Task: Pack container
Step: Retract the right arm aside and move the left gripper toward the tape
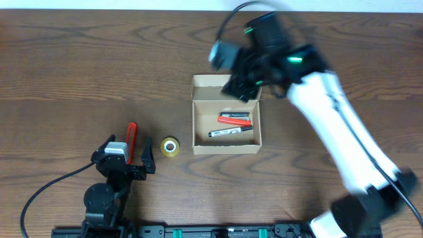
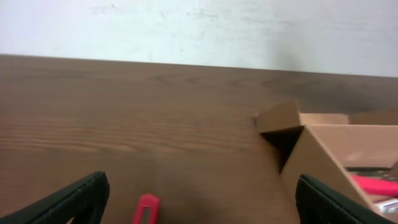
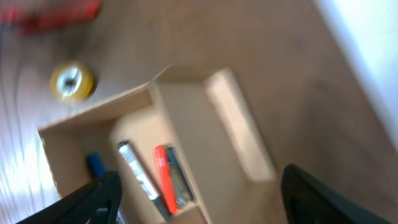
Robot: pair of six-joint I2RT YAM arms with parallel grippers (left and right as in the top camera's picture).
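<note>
The container (image 1: 206, 112) is an open tan cardboard box mid-table, its flap lid folded up at the far side. Inside lie a red pen (image 1: 234, 119) and a black-and-white pen (image 1: 231, 133). My right gripper (image 1: 242, 86) hovers over the box's far right edge, open, with nothing between its fingers; its wrist view looks down at the box (image 3: 186, 118) and the red pen (image 3: 163, 177). My left gripper (image 1: 124, 158) is open near the front left. A red pen-like thing (image 1: 131, 141) lies just ahead of it, also seen low between its fingers (image 2: 146, 208).
A yellow tape roll (image 1: 170, 147) lies on the table between the red thing and the box's left wall, and shows in the right wrist view (image 3: 73, 81). The box corner (image 2: 323, 152) stands well to the right of the left gripper. Cables trail at the front left.
</note>
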